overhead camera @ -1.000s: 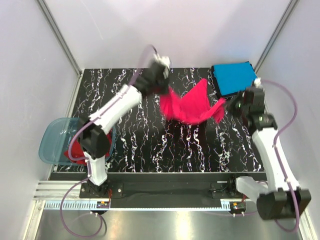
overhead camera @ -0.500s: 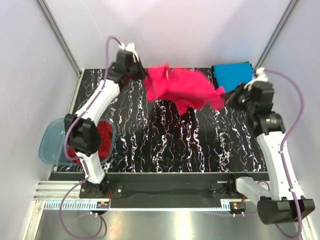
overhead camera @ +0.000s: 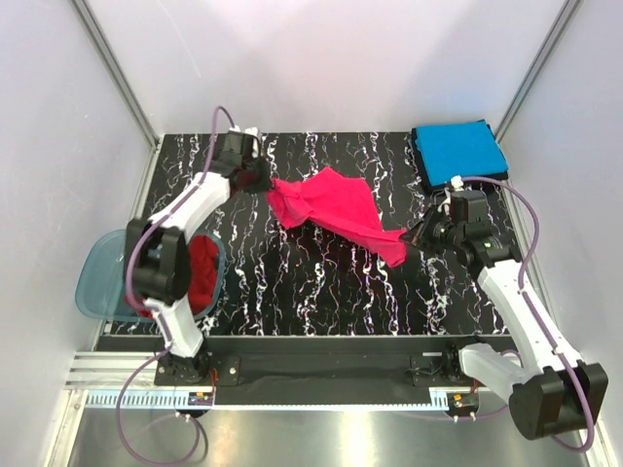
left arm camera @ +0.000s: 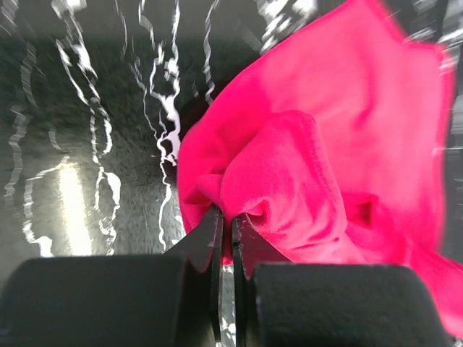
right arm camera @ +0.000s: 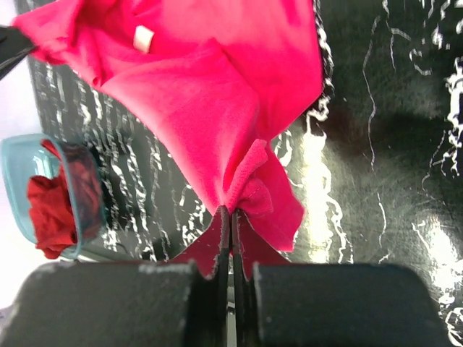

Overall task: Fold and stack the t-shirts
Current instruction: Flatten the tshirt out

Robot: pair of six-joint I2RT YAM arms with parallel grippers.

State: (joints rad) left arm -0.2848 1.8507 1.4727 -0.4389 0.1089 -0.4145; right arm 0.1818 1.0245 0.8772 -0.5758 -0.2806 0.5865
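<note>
Works over a black, white-veined worktop (overhead camera: 321,292), bare through the middle, presumably so cloth can be laid flat there. Holds the pink-red t-shirt (overhead camera: 326,199) strung slantwise across that middle, from far left to nearer right, sagging and creased between two grips; cannot tell whether it touches the worktop or hangs just above. Looks like a spreading step, with two pinch points well apart to pull the cloth open before any fold.

Has a translucent blue-grey tub (overhead camera: 97,277) at the near-left edge, apparently the supply of unfolded shirts. Has the blue t-shirt (overhead camera: 458,151) folded flat in the far right corner, well apart from the pink-red one, likely as the base of the stack. Leaves the darker red t-shirt (overhead camera: 200,268) crumpled in the tub, not yet folded.

Pinches a bunched edge of the pink-red cloth with the left hand (left arm camera: 226,224), pressed together on it, at the far-left end. Pinches a small gathered tip with the right hand (right arm camera: 230,217), likewise tight on cloth, at the near-right end. Needs both grips firm during lowering, lest the shirt collapse into a heap.
</note>
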